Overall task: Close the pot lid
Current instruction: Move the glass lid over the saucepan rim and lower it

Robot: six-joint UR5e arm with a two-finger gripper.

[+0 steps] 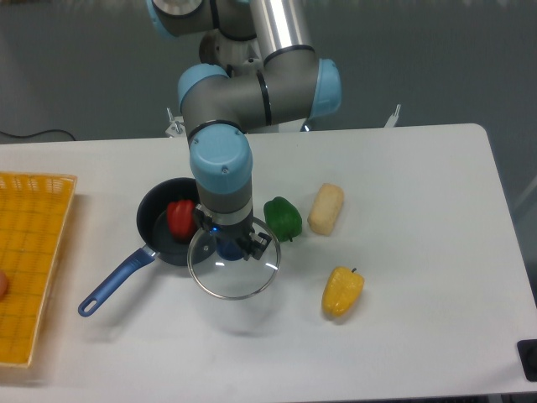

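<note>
the pincer is clenched on the lid's knob, lid held just right of the pot. the red pepper inside may stop it seating; poor centring could tilt the rim.

A single fixed camera looks down at a steep angle from the front of the table, high enough to take in nearly its whole white top. It faces the far edge, where a grey wall fills the upper frame. The arm enters from the top centre, its base cut off by the upper edge. The table's left end runs out of frame, and its near edge shows along the bottom.
</note>
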